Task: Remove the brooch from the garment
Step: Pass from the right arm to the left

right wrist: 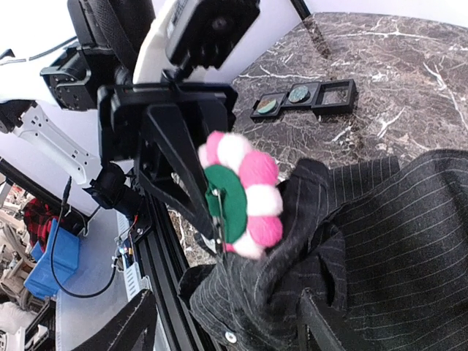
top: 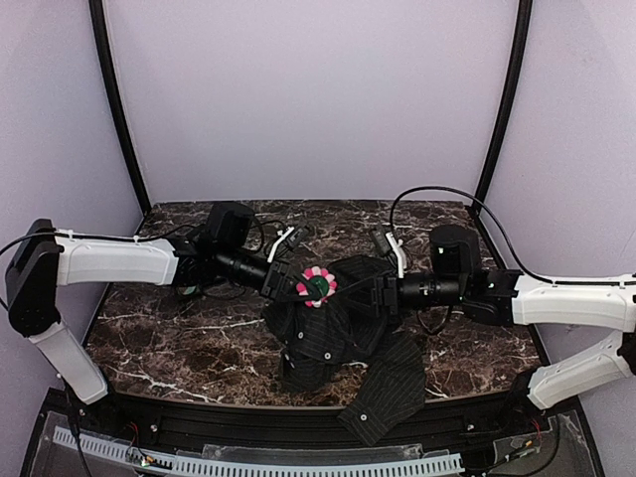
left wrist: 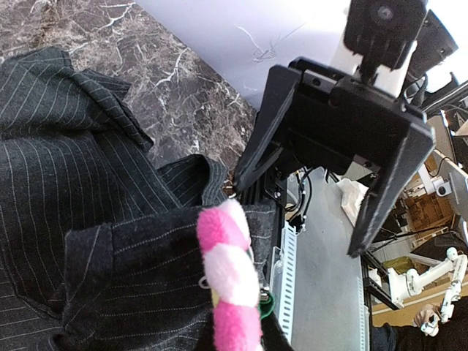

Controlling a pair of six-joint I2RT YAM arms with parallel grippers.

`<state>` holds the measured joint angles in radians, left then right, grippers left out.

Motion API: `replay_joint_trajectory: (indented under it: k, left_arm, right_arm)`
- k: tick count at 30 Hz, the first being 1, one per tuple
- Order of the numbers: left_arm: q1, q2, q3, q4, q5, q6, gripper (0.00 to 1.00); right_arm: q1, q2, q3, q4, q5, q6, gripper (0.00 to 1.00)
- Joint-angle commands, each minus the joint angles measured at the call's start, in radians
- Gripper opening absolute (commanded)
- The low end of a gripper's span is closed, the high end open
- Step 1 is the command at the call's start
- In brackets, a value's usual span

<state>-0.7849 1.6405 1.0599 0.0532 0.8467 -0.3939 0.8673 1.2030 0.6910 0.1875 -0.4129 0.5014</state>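
At the middle of the dark, white-veined marble counter (top: 169, 343) lies a crumpled black pinstriped shirt (top: 333, 343), one part of it spilling over the near edge, and the two arms meet just above its far side. Between them sits the brooch (top: 317, 286), a small flower with alternating pink and white fluffy petals round a green centre disc, raised off the counter on a lifted fold of the shirt. The left arm (top: 114, 260) reaches in from the left, and the left jaws are drawn narrow on the brooch. Seen from the right wrist, their black fingers (right wrist: 172, 157) taper down to a point right behind the green disc. From the left wrist the flower shows edge-on at the bottom of the view, pressed against a fold of cloth. Whether its pin is through the fabric or free of it cannot be told. The right arm (top: 566, 298) comes in from the right, facing the left one. The right jaws stand wide, holding nothing, their two fingers (left wrist: 259, 135) spread to either side just in front of the flower and over the bunched cloth. Well apart from the shirt, a strip of three small black square trays (right wrist: 303, 97) lies flat on the counter, two of them with a round dark object inside.
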Motion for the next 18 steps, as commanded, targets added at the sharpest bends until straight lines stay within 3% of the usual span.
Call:
replay_joint_trajectory:
  k: [1, 5, 8, 11, 13, 18]
  left_arm:
    - [0.021, -0.052, 0.022, -0.021, 0.027, 0.027, 0.01]
    - [0.024, -0.053, 0.022, -0.015, 0.022, 0.017, 0.01]
    - [0.024, -0.056, 0.021, -0.018, 0.01, 0.014, 0.01]
    - [0.024, -0.05, 0.026, -0.041, -0.005, 0.014, 0.01]
    - [0.025, -0.038, 0.031, -0.059, -0.01, 0.006, 0.01]
    - [0.023, -0.014, 0.026, -0.1, -0.022, -0.005, 0.04]
  right_arm:
    - [0.006, 0.03, -0.012, 0.001, -0.052, -0.02, 0.6]
    - [0.029, 0.066, 0.006, -0.003, -0.052, -0.026, 0.45]
    - [0.038, 0.09, 0.016, 0.004, -0.045, -0.024, 0.2]
    - [0.044, 0.082, 0.015, 0.041, -0.017, -0.007, 0.07]
    - [0.045, 0.078, 0.017, 0.064, 0.003, 0.005, 0.01]
    - [0.049, 0.087, 0.028, 0.072, 0.067, 0.018, 0.0]
